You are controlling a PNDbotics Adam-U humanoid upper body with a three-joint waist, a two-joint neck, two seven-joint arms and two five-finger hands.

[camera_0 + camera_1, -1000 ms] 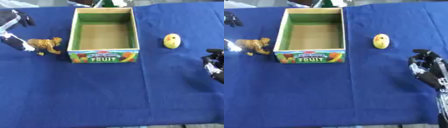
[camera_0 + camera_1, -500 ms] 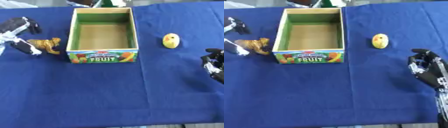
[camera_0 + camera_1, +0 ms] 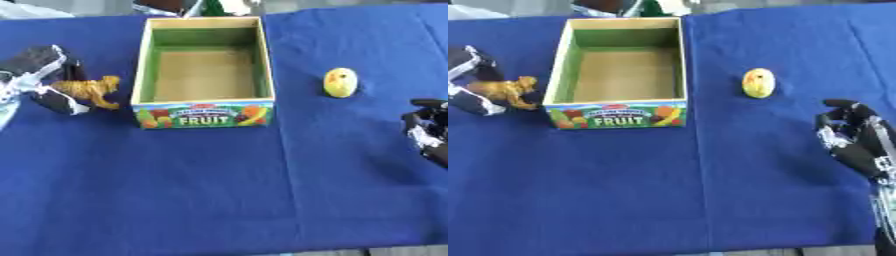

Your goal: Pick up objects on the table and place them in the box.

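The blue worktop [image 3: 219, 190] fills the frame, its lower half bare, giving plenty of room to move. At upper centre sits the open box [image 3: 206, 107], nothing in it, with its fruit label facing us. At left centre, the left hand [image 3: 48, 82] seems to have its fingers closing about the small brown toy animal [image 3: 87, 89], just beside the box's left wall, so lifting it in looks a short trip. At the right edge the right hand [image 3: 852, 137] rests idle, fingers curled, holding nothing. The yellow egg-shaped toy [image 3: 339, 82] lies right of the box, apart from both.
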